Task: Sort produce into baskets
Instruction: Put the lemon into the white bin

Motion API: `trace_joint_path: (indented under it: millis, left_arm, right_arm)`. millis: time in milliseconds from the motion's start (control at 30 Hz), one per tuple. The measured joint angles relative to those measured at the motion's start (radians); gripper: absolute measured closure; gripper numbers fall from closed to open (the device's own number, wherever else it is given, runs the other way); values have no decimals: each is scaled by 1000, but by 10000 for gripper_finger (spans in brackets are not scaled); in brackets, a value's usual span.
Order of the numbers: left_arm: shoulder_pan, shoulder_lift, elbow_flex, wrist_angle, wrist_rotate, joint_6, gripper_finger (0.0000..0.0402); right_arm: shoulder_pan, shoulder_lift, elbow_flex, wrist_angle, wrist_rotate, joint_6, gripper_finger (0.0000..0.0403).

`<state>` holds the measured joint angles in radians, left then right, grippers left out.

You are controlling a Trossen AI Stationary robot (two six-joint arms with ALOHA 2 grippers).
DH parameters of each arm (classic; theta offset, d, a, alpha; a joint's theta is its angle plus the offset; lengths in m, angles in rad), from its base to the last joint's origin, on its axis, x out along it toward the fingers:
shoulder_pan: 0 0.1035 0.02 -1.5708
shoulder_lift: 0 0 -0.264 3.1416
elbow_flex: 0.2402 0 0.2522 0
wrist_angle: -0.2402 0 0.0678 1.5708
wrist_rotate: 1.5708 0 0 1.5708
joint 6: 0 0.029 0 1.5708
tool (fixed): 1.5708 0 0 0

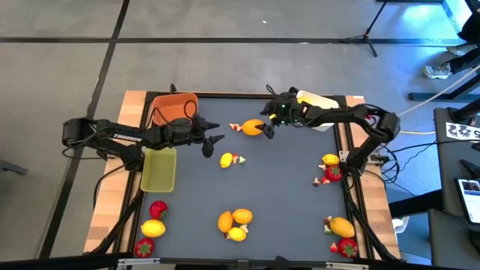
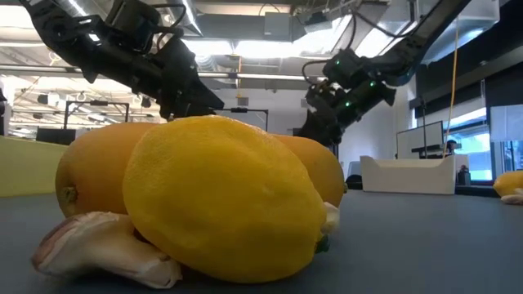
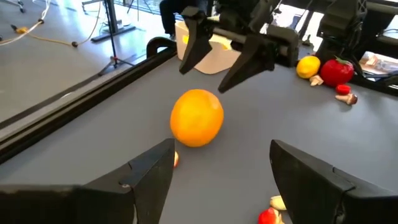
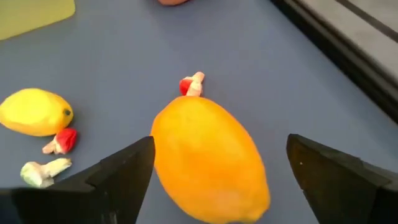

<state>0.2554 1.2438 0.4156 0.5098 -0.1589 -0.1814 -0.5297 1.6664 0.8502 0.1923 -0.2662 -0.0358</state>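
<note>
Orange citrus fruit point(image 4: 208, 158) on mat, long axis lying diagonal between spread fingers of right gripper point(image 1: 268, 130), unheld; left gripper point(image 1: 212, 142) part-open, empty.

From above, the right tool point(image 1: 266, 129) hides part of the orange fruit point(image 1: 253, 127); the white basket point(image 1: 321, 105) lies mostly under that arm.

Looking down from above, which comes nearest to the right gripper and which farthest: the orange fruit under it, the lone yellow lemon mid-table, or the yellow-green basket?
From the right gripper:
1. Orange fruit, right at its open fingers.
2. Yellow lemon, mid-table.
3. Yellow-green basket, far over at the table's left side.
</note>
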Motion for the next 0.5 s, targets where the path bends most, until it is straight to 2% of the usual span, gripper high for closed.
trace_joint_path:
  millis: [233, 500]
  left_arm:
    - [0, 0, 0, 0, 0, 20, 144]
    - [0, 0, 0, -1, 0, 31, 144]
  right_arm:
    - [7, 35, 1, 27, -58, -51, 44]
    - [28, 101, 2, 62, -12, -102, 52]
